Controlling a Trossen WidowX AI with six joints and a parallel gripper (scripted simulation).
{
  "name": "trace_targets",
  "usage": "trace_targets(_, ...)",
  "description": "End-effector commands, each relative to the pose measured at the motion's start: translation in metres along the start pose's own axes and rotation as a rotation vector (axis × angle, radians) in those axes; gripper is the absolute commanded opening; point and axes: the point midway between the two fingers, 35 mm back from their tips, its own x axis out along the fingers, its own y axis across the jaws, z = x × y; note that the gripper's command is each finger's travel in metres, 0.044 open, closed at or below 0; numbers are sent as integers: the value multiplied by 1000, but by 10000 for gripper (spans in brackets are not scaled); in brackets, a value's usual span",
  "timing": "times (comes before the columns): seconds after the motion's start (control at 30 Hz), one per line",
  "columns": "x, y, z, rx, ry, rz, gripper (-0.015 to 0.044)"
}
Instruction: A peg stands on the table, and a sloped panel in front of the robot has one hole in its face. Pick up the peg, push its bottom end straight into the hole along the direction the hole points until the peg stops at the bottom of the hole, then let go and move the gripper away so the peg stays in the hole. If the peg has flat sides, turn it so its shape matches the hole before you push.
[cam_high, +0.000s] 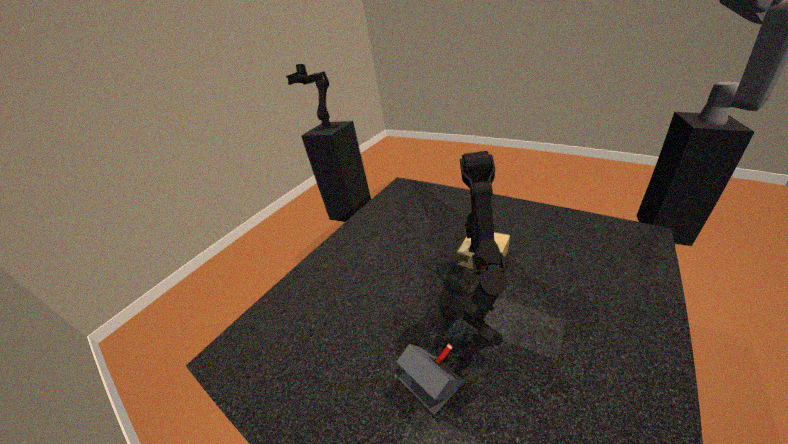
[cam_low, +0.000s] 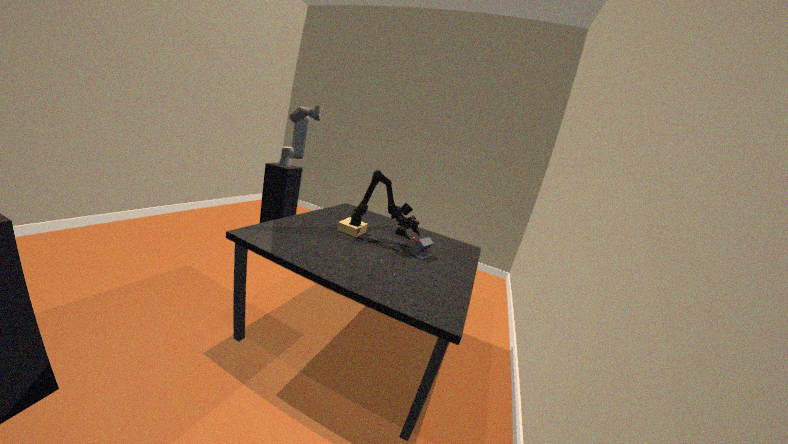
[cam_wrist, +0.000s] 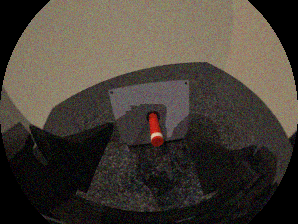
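A red round peg (cam_high: 443, 354) (cam_low: 415, 239) (cam_wrist: 154, 125) with a white band near its outer end stands out of the hole in the grey sloped panel (cam_high: 421, 370) (cam_low: 426, 242) (cam_wrist: 175, 97). Its lower end is inside the dark hole, and the depth it has reached is hidden. The rest of it sticks out, tilted toward the arm. My gripper (cam_high: 473, 330) (cam_wrist: 150, 131) is wide open and empty. In the wrist view its dark fingers stand on both sides of the peg, apart from it.
The panel stands on the black table (cam_high: 606, 330) (cam_low: 330, 259). The arm's base sits on a pale yellow block (cam_high: 501, 242) (cam_low: 352, 226) behind. Other arms stand on black pedestals (cam_high: 336, 170) (cam_low: 280, 190) away from the table.
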Motion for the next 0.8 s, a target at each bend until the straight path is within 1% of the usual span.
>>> trace_targets(0.0, -7, 0, 0, 2, -1, -1, 440)
trace_targets(0.77, -37, 3, 0, 1, 2, 0, 440)
